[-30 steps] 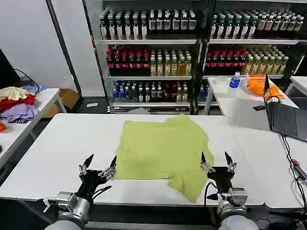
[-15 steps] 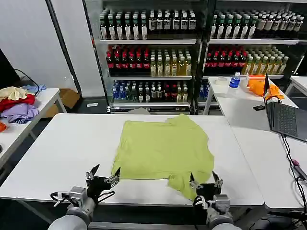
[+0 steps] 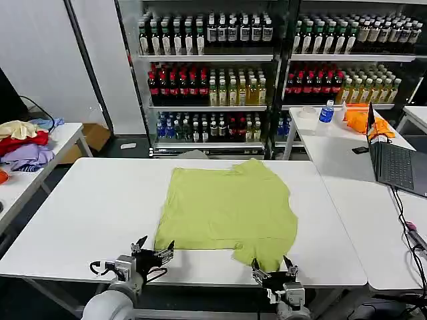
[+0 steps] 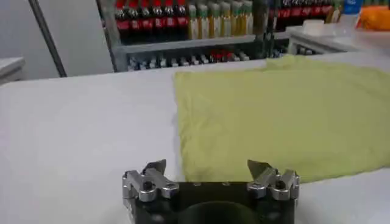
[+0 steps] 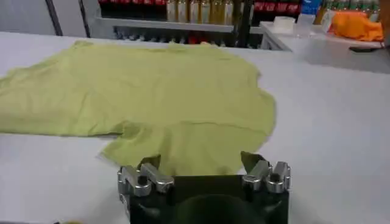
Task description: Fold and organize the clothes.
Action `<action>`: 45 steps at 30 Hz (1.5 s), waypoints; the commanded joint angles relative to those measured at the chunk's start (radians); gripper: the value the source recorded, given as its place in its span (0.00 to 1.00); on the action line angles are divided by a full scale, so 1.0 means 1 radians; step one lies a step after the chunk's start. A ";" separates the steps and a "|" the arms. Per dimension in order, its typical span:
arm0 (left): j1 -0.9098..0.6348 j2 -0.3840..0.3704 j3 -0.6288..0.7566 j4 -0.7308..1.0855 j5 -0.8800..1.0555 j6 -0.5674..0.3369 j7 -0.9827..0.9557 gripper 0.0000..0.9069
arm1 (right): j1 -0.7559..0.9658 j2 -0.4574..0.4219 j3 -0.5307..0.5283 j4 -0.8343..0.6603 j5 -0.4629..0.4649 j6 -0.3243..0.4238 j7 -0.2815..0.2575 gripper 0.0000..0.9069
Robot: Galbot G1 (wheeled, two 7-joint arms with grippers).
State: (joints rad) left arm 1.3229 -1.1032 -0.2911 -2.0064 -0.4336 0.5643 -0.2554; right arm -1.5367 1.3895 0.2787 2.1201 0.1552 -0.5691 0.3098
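Note:
The lime T-shirt lies spread flat on the white table, one sleeve reaching toward the near edge. My left gripper hangs open at the table's front edge, just short of the shirt's near left corner. Over the near sleeve at the front edge, my right gripper is open with the cloth loose between its fingers. In the left wrist view the shirt fills the area ahead of the left gripper; in the right wrist view the right gripper sits right at the shirt.
A side table at left holds a pile of red, purple and cream garments. A laptop, cables, an orange cloth and a bottle sit on tables at right. Shelves of bottled drinks stand behind.
Both grippers have drawn back toward me and lower, to the table's front edge. The shirt lies as before.

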 commanded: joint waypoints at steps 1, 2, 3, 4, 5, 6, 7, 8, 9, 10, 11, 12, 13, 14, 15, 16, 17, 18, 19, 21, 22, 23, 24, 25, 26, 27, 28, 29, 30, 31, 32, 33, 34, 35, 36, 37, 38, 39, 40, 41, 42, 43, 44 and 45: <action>-0.030 0.006 0.023 0.072 0.003 0.013 -0.003 0.02 | -0.008 0.010 -0.002 -0.006 0.001 -0.009 0.004 0.87; -0.029 0.008 0.024 0.073 0.002 0.013 -0.001 0.02 | -0.009 0.009 -0.004 -0.006 0.001 -0.008 0.004 0.80; -0.026 0.009 0.024 0.074 0.000 0.012 0.003 0.02 | -0.008 0.009 -0.005 -0.007 0.001 -0.008 0.006 0.62; -0.025 0.009 0.024 0.074 0.000 0.012 0.004 0.02 | -0.008 0.009 -0.006 -0.008 0.002 -0.008 0.007 0.53; -0.024 0.008 0.024 0.074 0.001 0.012 0.003 0.02 | -0.007 0.010 -0.006 -0.009 0.003 -0.008 0.013 0.24; -0.024 0.004 0.024 0.076 0.002 0.012 -0.002 0.02 | -0.007 0.012 -0.005 -0.011 0.006 -0.008 0.019 0.17; -0.024 0.003 0.024 0.076 0.002 0.012 -0.003 0.02 | -0.007 0.013 -0.004 -0.011 0.007 -0.008 0.020 0.06; -0.024 0.002 0.023 0.075 0.002 0.012 -0.003 0.02 | -0.007 0.014 -0.004 -0.009 0.009 -0.008 0.021 0.01; -0.018 0.002 0.023 0.072 0.001 0.012 -0.002 0.02 | -0.008 0.014 -0.004 -0.007 0.014 -0.008 0.021 0.00; -0.016 0.002 0.023 0.070 0.001 0.012 -0.002 0.02 | -0.009 0.014 -0.004 -0.007 0.016 -0.008 0.023 0.00; -0.013 0.002 0.023 0.070 0.000 0.012 -0.001 0.02 | -0.010 0.014 -0.004 -0.008 0.017 -0.008 0.023 0.00; -0.009 0.003 0.023 0.069 -0.001 0.012 0.000 0.02 | -0.012 0.014 -0.005 -0.008 0.018 -0.006 0.024 0.00; -0.006 0.003 0.023 0.068 -0.002 0.012 0.000 0.02 | -0.013 0.014 -0.005 -0.009 0.018 -0.004 0.024 0.00; -0.006 0.003 0.023 0.068 -0.005 0.012 0.000 0.02 | -0.014 0.015 -0.005 -0.008 0.018 -0.002 0.022 0.00; -0.003 0.002 0.021 0.066 -0.008 0.010 0.003 0.02 | -0.017 0.014 -0.004 -0.004 0.021 0.000 0.020 0.00; -0.002 0.001 0.019 0.065 -0.010 0.006 0.004 0.02 | -0.019 0.014 -0.004 -0.001 0.024 0.001 0.019 0.00; 0.001 0.001 0.017 0.061 -0.014 0.006 0.007 0.02 | -0.022 0.014 -0.004 0.002 0.028 0.001 0.019 0.00; 0.004 0.002 0.014 0.054 -0.030 0.006 0.009 0.02 | -0.026 0.013 -0.004 0.008 0.030 0.005 0.019 0.00; 0.006 0.002 0.013 0.049 -0.032 0.005 0.010 0.02 | -0.029 0.013 -0.004 0.011 0.030 0.005 0.019 0.00; 0.015 0.002 0.011 0.035 -0.036 -0.009 0.016 0.02 | -0.037 0.011 -0.003 0.025 0.030 0.009 0.017 0.00; 0.019 0.003 0.009 0.029 -0.037 -0.014 0.019 0.02 | -0.040 0.011 -0.003 0.029 0.030 0.010 0.017 0.00; 0.023 0.003 0.008 0.018 -0.038 -0.017 0.022 0.02 | -0.043 0.011 -0.001 0.038 0.030 0.012 0.017 0.00; 0.030 0.004 0.005 0.005 -0.044 -0.021 0.024 0.02 | -0.048 0.011 0.002 0.046 0.030 0.013 0.017 0.00; 0.035 0.004 0.002 -0.005 -0.047 -0.022 0.025 0.02 | -0.051 0.012 0.004 0.052 0.029 0.015 0.017 0.00; 0.039 0.005 0.000 -0.017 -0.048 -0.022 0.026 0.02 | -0.057 0.013 0.011 0.068 0.026 0.019 0.018 0.00; 0.045 0.007 -0.004 -0.025 -0.051 -0.023 0.026 0.02 | -0.061 0.014 0.017 0.078 0.023 0.020 0.017 0.00; 0.047 0.007 -0.006 -0.031 -0.053 -0.023 0.026 0.02 | -0.063 0.014 0.021 0.087 0.021 0.021 0.017 0.00; 0.058 0.010 -0.013 -0.051 -0.056 -0.022 0.025 0.02 | -0.072 0.015 0.031 0.105 0.019 0.022 0.016 0.00; 0.065 0.014 -0.023 -0.064 -0.058 -0.022 0.025 0.02 | -0.078 0.016 0.037 0.118 0.016 0.022 0.014 0.00; 0.072 0.021 -0.029 -0.081 -0.060 -0.022 0.026 0.02 | -0.082 0.016 0.041 0.129 0.012 0.023 0.012 0.00; 0.082 0.031 -0.044 -0.107 -0.066 -0.021 0.028 0.02 | -0.095 0.017 0.049 0.149 0.007 0.026 0.007 0.00; 0.093 0.042 -0.054 -0.123 -0.069 -0.020 0.027 0.02 | -0.103 0.016 0.057 0.162 0.006 0.028 0.004 0.00; 0.103 0.047 -0.069 -0.147 -0.080 -0.019 0.026 0.02 | -0.110 0.015 0.063 0.177 0.004 0.031 0.000 0.00; 0.109 0.052 -0.079 -0.167 -0.090 -0.018 0.024 0.03 | -0.120 0.011 0.070 0.191 0.000 0.036 -0.004 0.00; 0.126 0.057 -0.090 -0.191 -0.098 -0.017 0.023 0.02 | -0.126 0.009 0.074 0.201 -0.003 0.040 -0.007 0.00; 0.134 0.064 -0.101 -0.209 -0.103 -0.018 0.023 0.02 | -0.136 0.003 0.083 0.215 -0.011 0.049 -0.014 0.00; 0.151 0.070 -0.106 -0.229 -0.103 -0.020 0.024 0.02 | -0.142 -0.001 0.090 0.229 -0.017 0.060 -0.020 0.00; 0.158 0.074 -0.113 -0.242 -0.101 -0.023 0.024 0.02 | -0.149 -0.005 0.098 0.241 -0.022 0.072 -0.025 0.00; 0.165 0.078 -0.117 -0.252 -0.101 -0.027 0.024 0.02 | -0.152 -0.007 0.108 0.252 -0.025 0.081 -0.031 0.00; 0.167 0.080 -0.121 -0.263 -0.101 -0.029 0.024 0.02 | -0.155 -0.012 0.118 0.265 -0.028 0.085 -0.034 0.00; 0.167 0.084 -0.125 -0.272 -0.101 -0.032 0.024 0.02 | -0.155 -0.014 0.128 0.271 -0.029 0.096 -0.038 0.00; 0.162 0.086 -0.128 -0.278 -0.101 -0.038 0.025 0.02 | -0.154 -0.020 0.144 0.282 -0.029 0.111 -0.044 0.00; 0.152 0.089 -0.134 -0.281 -0.101 -0.045 0.025 0.02 | -0.146 -0.029 0.157 0.286 -0.029 0.123 -0.048 0.00; 0.147 0.090 -0.134 -0.281 -0.101 -0.047 0.025 0.02 | -0.141 -0.032 0.165 0.286 -0.029 0.134 -0.050 0.00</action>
State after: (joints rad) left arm 1.4364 -1.0444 -0.3740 -2.1613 -0.5167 0.5395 -0.2307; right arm -1.6580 1.3704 0.3899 2.3313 0.1397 -0.4829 0.2739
